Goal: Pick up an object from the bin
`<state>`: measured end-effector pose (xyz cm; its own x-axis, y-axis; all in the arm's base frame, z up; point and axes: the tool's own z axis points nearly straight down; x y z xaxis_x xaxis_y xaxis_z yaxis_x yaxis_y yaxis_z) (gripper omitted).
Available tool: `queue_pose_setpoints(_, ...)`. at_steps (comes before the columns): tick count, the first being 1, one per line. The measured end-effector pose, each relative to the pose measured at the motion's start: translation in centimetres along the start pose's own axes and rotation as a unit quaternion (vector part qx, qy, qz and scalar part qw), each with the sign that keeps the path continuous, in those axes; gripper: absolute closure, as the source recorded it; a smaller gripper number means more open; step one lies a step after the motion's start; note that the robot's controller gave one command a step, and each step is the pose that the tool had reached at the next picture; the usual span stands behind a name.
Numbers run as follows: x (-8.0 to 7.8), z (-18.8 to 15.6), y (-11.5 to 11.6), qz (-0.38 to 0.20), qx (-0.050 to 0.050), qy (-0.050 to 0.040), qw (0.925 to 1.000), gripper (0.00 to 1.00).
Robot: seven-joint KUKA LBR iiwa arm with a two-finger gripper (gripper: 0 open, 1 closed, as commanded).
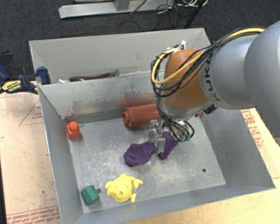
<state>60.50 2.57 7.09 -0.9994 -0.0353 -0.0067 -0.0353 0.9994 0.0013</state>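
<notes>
the purple floppy thing [139, 153] lies near the middle of the bin [58, 144]. its right flap rises against my end effector [162, 144]; i cannot tell whether that is clenched or released. a red-brown cylinder [139, 115] lies just behind. a yellow toy [123, 188] and green block [90, 194] sit lower left, with an orange piece [73, 130] by the left wall.

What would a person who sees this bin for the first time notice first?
The big grey robot arm with its orange wrist cover reaches in from the right. Its gripper is low over a floppy purple rubber piece in the middle of the grey metal bin. Next comes the bright yellow soft toy near the front wall, beside a small green block in the front left corner.
</notes>
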Motion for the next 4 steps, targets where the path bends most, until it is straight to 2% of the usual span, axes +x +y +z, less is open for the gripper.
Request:
queue_pose_setpoints(1, 0.0, 0.0, 0.0, 0.0, 0.0, 0.0, 1.0, 1.0)
queue_pose_setpoints(2, -0.7, -12.4, 0.3, 0.003, 0.0, -0.0018, 1.0, 1.0)
queue_pose_setpoints(3, -0.7, -12.4, 0.3, 0.003, 0.0, -0.0017, 1.0, 1.0)
queue_pose_setpoints(4, -1.6, -16.2, 0.5, -0.001, 0.0, 0.0014, 1.0, 1.0)
